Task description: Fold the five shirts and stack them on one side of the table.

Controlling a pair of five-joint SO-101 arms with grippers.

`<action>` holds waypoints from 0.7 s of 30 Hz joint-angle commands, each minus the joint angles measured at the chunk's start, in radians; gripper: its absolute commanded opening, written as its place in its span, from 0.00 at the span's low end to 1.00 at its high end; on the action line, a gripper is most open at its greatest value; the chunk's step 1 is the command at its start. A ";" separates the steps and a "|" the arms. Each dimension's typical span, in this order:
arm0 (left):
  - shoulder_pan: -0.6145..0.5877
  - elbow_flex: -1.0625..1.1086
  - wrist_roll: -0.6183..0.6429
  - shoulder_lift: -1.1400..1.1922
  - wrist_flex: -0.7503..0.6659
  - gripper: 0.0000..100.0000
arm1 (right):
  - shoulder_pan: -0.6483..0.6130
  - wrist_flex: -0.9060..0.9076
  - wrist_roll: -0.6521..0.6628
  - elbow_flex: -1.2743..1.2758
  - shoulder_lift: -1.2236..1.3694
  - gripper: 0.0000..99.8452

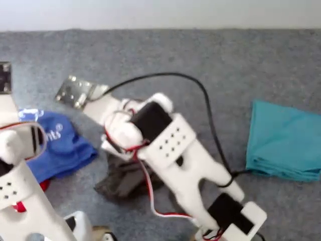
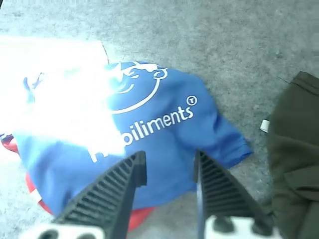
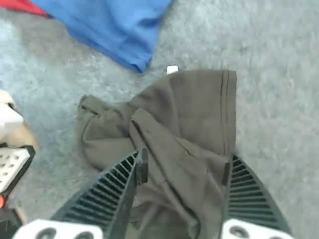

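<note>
A crumpled dark olive shirt (image 3: 189, 124) lies on the grey table, and my right gripper (image 3: 184, 167) hangs open well above it. From above, that shirt (image 1: 123, 181) is mostly under the right arm. A blue shirt (image 2: 164, 124) with white print lies bunched on top of a red shirt (image 2: 137, 218). My left gripper (image 2: 169, 172) is open above the blue shirt's near edge, holding nothing. A folded teal shirt (image 1: 286, 140) rests at the table's right side.
A shiny metal plate (image 1: 75, 93) is fixed to the end of the right arm. A black cable (image 1: 208, 110) arcs over the middle of the table from the right arm. Bare grey table (image 1: 241, 65) stretches across the back.
</note>
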 commanded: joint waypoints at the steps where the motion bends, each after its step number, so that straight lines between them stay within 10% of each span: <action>1: 0.103 0.077 0.009 0.003 -0.046 0.16 | 0.110 0.044 -0.014 -0.035 -0.062 0.26; 11: 0.454 0.392 -0.052 0.150 -0.189 0.18 | 0.351 0.044 -0.012 0.278 -0.271 0.26; 21: 0.618 0.079 -0.052 0.588 -0.181 0.23 | 0.584 0.042 0.064 0.667 -0.545 0.26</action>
